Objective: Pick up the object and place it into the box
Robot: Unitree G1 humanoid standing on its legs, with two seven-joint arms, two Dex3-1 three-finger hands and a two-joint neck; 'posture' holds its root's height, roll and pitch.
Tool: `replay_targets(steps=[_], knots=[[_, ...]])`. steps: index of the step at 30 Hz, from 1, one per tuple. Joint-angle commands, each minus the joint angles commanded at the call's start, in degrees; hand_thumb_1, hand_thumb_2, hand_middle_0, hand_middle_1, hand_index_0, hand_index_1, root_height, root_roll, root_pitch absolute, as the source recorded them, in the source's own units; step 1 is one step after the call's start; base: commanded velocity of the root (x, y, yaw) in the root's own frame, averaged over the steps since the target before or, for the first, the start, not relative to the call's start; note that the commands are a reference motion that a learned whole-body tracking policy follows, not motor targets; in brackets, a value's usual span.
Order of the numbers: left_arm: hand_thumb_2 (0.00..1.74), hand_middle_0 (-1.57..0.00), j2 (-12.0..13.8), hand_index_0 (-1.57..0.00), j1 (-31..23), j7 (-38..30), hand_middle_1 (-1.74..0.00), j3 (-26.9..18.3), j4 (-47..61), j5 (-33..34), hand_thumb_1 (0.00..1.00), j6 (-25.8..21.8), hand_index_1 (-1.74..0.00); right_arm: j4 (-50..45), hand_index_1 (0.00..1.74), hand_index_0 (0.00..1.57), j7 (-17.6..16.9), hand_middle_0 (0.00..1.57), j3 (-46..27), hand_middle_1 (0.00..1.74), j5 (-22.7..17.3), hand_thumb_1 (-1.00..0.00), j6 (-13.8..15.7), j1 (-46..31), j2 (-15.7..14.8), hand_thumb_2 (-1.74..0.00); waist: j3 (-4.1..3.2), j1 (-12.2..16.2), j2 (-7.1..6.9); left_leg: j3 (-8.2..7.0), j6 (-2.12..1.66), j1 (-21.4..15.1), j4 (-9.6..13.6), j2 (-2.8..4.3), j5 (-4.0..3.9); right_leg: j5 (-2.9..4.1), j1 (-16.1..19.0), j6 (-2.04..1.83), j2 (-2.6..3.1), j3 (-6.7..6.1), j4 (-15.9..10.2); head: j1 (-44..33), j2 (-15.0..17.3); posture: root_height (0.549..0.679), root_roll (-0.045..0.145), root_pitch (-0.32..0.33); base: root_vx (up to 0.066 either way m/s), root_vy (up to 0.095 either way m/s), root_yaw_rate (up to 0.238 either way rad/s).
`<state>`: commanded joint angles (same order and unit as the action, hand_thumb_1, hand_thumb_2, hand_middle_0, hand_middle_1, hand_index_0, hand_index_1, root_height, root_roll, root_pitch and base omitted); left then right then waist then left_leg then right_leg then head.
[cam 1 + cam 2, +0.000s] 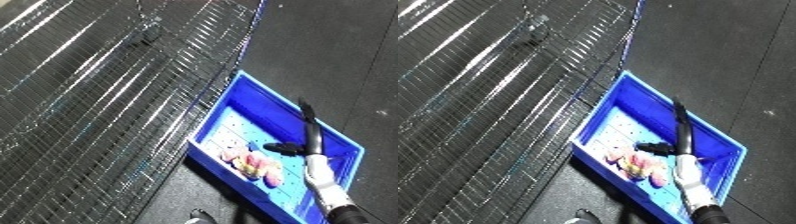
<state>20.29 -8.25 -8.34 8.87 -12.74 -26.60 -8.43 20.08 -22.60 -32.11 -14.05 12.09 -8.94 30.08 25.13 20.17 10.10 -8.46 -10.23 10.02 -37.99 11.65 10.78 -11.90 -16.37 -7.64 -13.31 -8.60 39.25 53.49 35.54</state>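
Observation:
A blue bin (251, 90) sits on the dark floor beside a wire rack. On its bottom lies a pink and yellow object (253, 165), near the bin's lower left wall. My right hand (308, 131) reaches in from the lower right and hovers over the bin, fingers straight and pointing up the view, thumb (281, 148) sticking out to the left just right of the object. It holds nothing. A small dark part of my left hand (199, 217) shows at the bottom edge.
A metal wire rack (98, 90) fills the left and upper part of the view, its edge running along the bin's left side. Dark floor (338, 55) lies to the right of the bin.

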Motion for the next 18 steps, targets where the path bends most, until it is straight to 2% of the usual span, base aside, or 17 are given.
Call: replay_targets(steps=[11,18], knots=[[1.74,-1.57,-0.6,-1.57,-3.0,-0.1,-1.74,-3.6,1.6,0.1,1.0,2.1,-1.74,-16.7,0.0,0.0,4.1,0.0,5.5,0.0,0.9,0.0,0.3,1.2,-4.9,0.0,-0.02,-6.7,-4.13,2.42,0.38,1.8,-0.7,0.91,-0.59,-0.15,0.8,-0.5,0.48,2.44,1.0,-12.2,1.2,0.635,0.073,-0.186,-0.017,-0.034,0.18],[1.74,-1.57,-0.8,-1.57,-3.4,0.1,-1.74,-3.7,2.3,0.5,1.0,3.5,-1.74,-20.8,0.0,0.0,7.5,0.0,12.8,0.0,2.2,0.0,-1.1,3.0,-6.6,0.0,-0.22,-10.8,-6.04,4.23,0.68,2.7,-0.5,1.04,-1.22,-0.85,1.4,-0.71,0.81,3.84,1.5,-19.5,0.3,0.633,0.057,-0.193,-0.003,-0.015,0.194]])
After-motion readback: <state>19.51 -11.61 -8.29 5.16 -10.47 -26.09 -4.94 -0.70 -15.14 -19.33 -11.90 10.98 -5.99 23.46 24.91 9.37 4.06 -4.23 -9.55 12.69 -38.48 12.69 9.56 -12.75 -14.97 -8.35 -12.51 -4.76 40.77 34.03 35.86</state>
